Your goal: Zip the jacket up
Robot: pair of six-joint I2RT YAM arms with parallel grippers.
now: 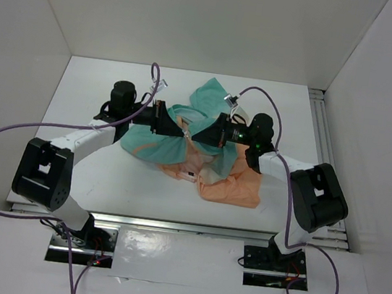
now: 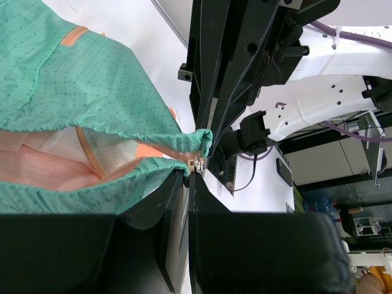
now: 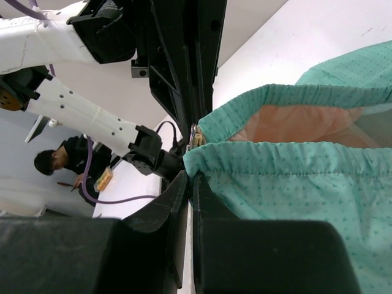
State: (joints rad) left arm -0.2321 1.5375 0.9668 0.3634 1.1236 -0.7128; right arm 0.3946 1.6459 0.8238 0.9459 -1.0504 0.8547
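Jacket (image 1: pixel 206 97) front gapes, lining showing (zip not joined, seemingly). Left gripper (image 2: pixel 191 176) and right gripper (image 3: pixel 191 176) each clench a teal hem corner; whole zip run remains.

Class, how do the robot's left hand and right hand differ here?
The left hand reaches in from the left, the right hand from the right. The metal zipper piece sits nearer the left hand's tips than the right's. Both are shut on the jacket's teal hem.

Crumpled teal-and-peach jacket (image 1: pixel 237 189), front gaping, unzipped
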